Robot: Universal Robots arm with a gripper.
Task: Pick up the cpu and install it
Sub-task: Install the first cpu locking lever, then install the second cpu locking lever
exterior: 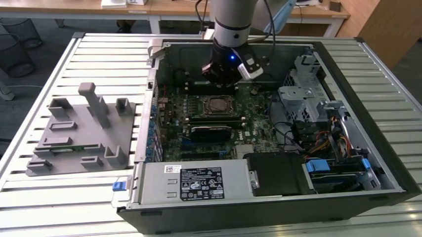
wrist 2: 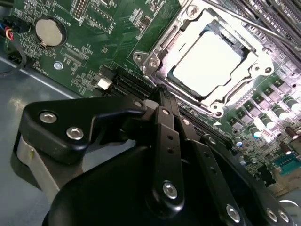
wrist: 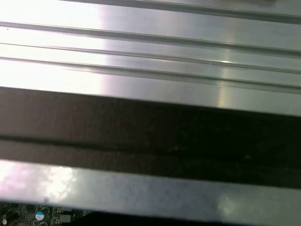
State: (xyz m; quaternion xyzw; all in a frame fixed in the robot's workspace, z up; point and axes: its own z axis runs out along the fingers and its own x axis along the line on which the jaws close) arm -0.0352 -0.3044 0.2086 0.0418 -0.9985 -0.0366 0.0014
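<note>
In the exterior view, the arm reaches down into the open computer case point(exterior: 343, 148), which lies on its side on the slatted metal desk point(exterior: 99, 54). The tool point(exterior: 223, 79) hangs in the upper middle of the frame, above the green board point(exterior: 257, 113). The chip point(exterior: 218, 105) sits in its square socket just below the tool in the picture, close to the frame's centre, so the tool is slightly past it toward the case's far wall. A grey holder tray point(exterior: 72, 133) rests on the desk at the exterior view's left, close beside the case.

In the second wrist view, the tool's black fingers point(wrist 2: 162, 108) meet at a point in the middle of the frame, pressed together with nothing between them. The chip point(wrist 2: 207, 61) lies flat in the upper right, its pale metal top framed by the socket's silver bracket point(wrist 2: 153, 59). It is apart from the tips, lying up and to the right of them. As a square it has no long axis. It appears already seated in the socket. A round coin battery point(wrist 2: 49, 32) shows at the upper left.

In the first wrist view, bright metal slats point(wrist: 150, 61) cross the frame, with a dark band beneath and a sliver of green board point(wrist: 42, 215) at the lower left.
</note>
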